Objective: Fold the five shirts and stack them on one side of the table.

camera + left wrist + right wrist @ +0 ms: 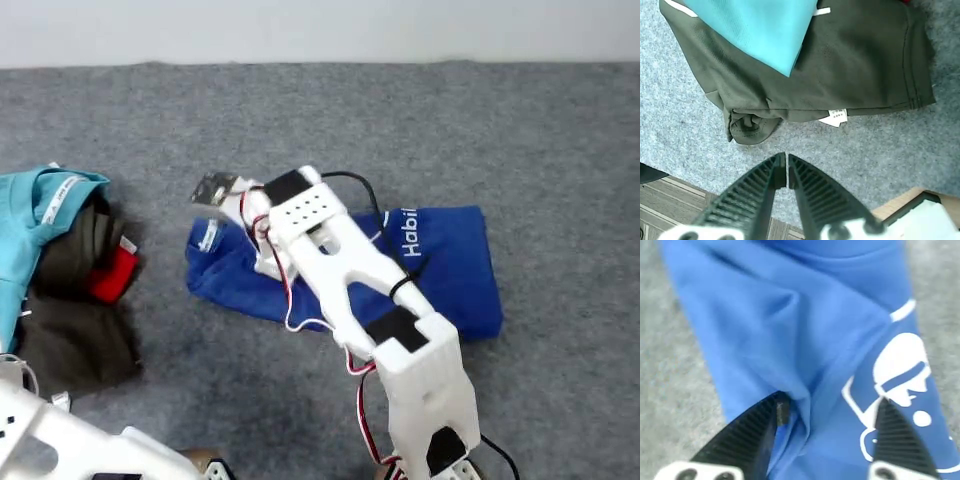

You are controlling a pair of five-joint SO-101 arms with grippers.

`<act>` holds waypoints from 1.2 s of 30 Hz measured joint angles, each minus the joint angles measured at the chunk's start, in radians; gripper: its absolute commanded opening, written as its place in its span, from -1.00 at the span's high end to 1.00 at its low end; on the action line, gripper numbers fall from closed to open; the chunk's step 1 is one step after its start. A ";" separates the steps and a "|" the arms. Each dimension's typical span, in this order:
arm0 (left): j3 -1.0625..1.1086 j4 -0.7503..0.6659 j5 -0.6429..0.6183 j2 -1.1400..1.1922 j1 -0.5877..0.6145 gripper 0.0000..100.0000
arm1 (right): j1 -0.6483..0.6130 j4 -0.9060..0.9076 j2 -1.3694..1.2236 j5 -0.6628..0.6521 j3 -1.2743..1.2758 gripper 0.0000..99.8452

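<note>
Though the blue shirt [440, 265] lies roughly folded in mid tabletop [520, 130], we judge the task barely begun: nothing is stacked neatly. Right upon it the right claw [832, 407] stands open, jaws astride a raised crease. Well apart from the blue shirt, yet to fold, lie a dark shirt [855, 75], a teal shirt [755, 25] overlapping it and a red garment [108, 275]. Off the same way from the blue shirt, the left claw [787, 167] hangs closed and empty over bare tabletop.

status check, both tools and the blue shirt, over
Left tool shut, empty, just off the olive shirt. Right tool open, astride a fold of the blue shirt. Teal shirt lies on the olive one.
</note>
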State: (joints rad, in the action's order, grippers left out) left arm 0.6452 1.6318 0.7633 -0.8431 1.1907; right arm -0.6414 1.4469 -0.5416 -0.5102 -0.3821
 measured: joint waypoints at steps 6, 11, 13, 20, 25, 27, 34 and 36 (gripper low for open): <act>0.000 0.000 0.000 0.000 0.000 0.97 | -0.002 0.006 -0.005 0.017 -0.081 0.55; 0.000 0.000 0.000 0.000 0.000 0.97 | -0.002 0.051 -0.005 0.017 -0.164 0.95; 0.000 0.000 0.000 0.000 0.000 0.97 | -0.002 0.055 -0.005 0.017 -0.175 0.97; 0.000 0.000 0.000 0.000 0.000 0.97 | -0.002 0.057 -0.072 0.017 -0.176 0.98; 0.000 0.000 0.000 0.000 0.000 0.97 | 0.032 0.015 -0.189 0.017 -0.176 0.98; 0.000 0.000 0.000 0.000 0.000 0.97 | 0.049 0.012 -0.209 0.017 -0.176 0.98; 0.000 0.000 0.000 0.000 0.000 0.97 | 0.055 0.203 -0.158 0.017 -0.321 0.98; 0.000 0.000 0.000 0.000 0.000 0.97 | 0.068 0.269 -0.120 0.017 -0.354 0.98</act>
State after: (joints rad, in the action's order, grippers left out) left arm 0.6452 1.6318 0.7633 -0.8431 1.1907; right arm -0.5738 1.7154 -0.6613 -0.4933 -0.7365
